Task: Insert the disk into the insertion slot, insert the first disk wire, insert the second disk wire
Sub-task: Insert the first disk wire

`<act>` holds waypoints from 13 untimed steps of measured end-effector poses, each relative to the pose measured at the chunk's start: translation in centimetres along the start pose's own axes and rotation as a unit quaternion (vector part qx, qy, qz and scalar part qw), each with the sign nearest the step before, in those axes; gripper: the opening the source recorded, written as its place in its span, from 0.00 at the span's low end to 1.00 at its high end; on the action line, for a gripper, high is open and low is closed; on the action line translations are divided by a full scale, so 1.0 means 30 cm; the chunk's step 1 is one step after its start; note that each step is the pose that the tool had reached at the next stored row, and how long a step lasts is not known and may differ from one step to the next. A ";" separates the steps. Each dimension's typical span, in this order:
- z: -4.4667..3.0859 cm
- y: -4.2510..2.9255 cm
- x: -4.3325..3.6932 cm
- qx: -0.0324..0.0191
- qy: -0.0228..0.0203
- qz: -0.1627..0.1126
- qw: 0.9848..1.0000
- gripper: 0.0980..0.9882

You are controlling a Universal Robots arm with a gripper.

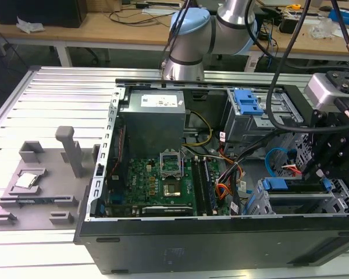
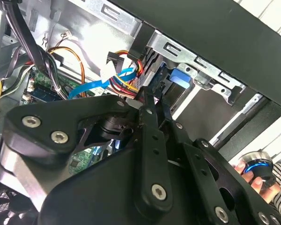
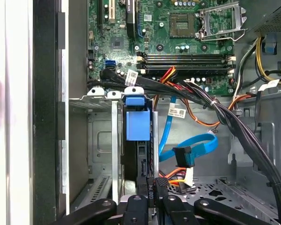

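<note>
The disk stands edge-on in the insertion slot of the silvery drive cage, its blue carrier tab toward the motherboard. In the exterior view the disk lies in the cage at the case's front right. My gripper is shut on a black plug with red, yellow and orange leads, right at the disk's rear edge. A blue flat cable with a black plug hangs loose beside it. In the second wrist view the gripper points at the blue carrier. The gripper reaches down into the case.
A thick black cable bundle crosses beside the cage. The motherboard and power supply fill the case's left half. A taller grey cage with a blue clip stands behind. A grey fixture plate lies outside. A hand holds a knob.
</note>
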State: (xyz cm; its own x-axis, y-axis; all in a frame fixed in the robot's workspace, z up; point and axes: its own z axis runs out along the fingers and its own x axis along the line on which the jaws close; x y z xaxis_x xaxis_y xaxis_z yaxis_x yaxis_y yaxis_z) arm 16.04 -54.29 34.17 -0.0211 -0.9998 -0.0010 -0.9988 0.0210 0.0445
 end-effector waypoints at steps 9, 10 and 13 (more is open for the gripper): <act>0.028 -0.013 0.002 0.000 0.000 0.000 1.000 0.10; 0.032 -0.013 0.002 0.000 0.001 0.000 1.000 0.10; 0.038 -0.013 0.002 0.000 0.000 0.000 1.000 0.10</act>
State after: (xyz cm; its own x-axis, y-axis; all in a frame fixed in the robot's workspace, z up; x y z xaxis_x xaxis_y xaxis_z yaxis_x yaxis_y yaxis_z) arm 16.38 -54.36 33.02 -0.0213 -0.9998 -0.0017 -0.9988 0.0212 0.0444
